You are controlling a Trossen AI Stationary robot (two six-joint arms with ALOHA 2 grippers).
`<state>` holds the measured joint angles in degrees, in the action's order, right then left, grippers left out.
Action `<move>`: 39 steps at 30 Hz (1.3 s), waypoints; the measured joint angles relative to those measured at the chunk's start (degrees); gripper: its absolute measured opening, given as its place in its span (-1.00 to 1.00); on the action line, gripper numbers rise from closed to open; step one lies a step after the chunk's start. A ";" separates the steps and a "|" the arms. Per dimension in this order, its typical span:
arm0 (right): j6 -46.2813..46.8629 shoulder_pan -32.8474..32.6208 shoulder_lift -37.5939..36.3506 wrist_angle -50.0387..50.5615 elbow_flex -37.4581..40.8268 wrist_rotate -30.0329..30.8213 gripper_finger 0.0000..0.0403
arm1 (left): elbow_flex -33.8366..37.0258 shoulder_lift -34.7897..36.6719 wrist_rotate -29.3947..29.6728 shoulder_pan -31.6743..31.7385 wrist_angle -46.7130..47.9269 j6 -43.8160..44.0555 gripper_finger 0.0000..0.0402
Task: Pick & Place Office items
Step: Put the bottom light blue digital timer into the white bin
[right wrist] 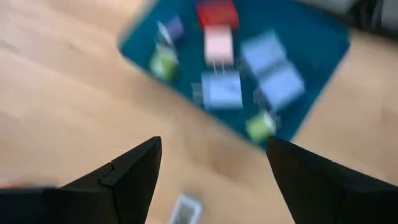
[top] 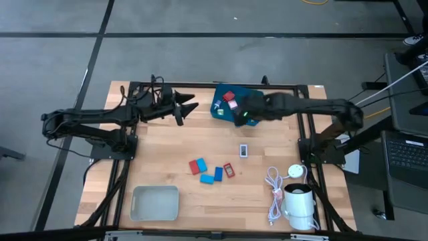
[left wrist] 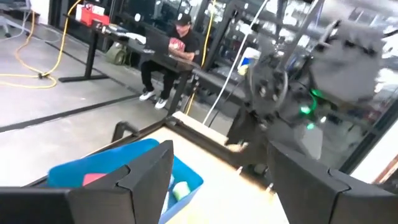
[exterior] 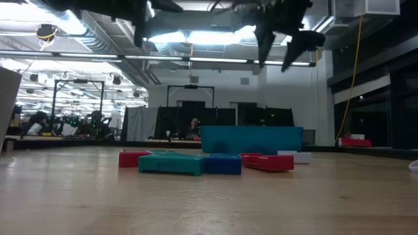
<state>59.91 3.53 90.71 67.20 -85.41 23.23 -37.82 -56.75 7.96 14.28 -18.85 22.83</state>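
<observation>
Grey floor [top: 60, 60], ceiling lights [exterior: 196, 36]

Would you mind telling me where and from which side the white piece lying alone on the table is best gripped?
Probably from straight above. The white piece lies flat on the table, clear of the red and blue pieces, so both its long edges look free. Closing the gripper across its short width should work best. The right gripper, open above the teal bin, is nearest.
</observation>
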 joint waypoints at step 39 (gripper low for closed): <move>-3.91 -1.42 3.86 -6.92 4.85 -9.45 0.48 | 3.99 -8.70 -13.33 -26.64 29.64 7.34 0.32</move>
<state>56.00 2.11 94.56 60.29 -80.55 13.77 -33.83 -65.44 -5.37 -12.36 10.79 30.17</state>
